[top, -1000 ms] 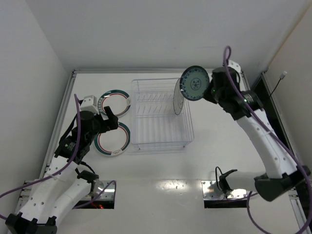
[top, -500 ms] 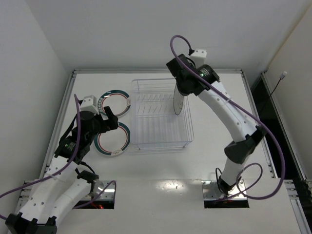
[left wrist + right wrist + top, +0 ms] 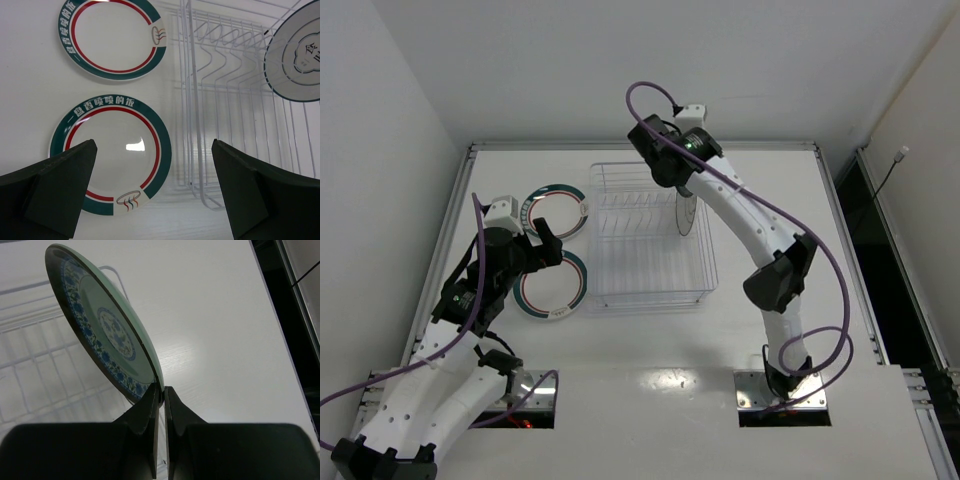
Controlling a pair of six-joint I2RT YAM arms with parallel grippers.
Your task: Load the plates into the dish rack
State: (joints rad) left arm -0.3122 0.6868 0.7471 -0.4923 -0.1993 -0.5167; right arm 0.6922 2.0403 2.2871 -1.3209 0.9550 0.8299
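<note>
the nearer green-rimmed plate (image 3: 112,150) looks glazed and glossy, catching a bright glare, and the teal patterned plate (image 3: 107,325) is smooth with a soft sheen. the dish rack (image 3: 192,115) is thin white-coated wire; the worktop (image 3: 215,330) is matt white, faintly grained.

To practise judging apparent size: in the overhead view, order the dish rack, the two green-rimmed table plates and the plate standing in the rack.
Largest: dish rack.
Next: near plate and far plate, alike, both partly covered by the left gripper, so unranked.
Smallest: standing plate, seen nearly edge-on.
</note>
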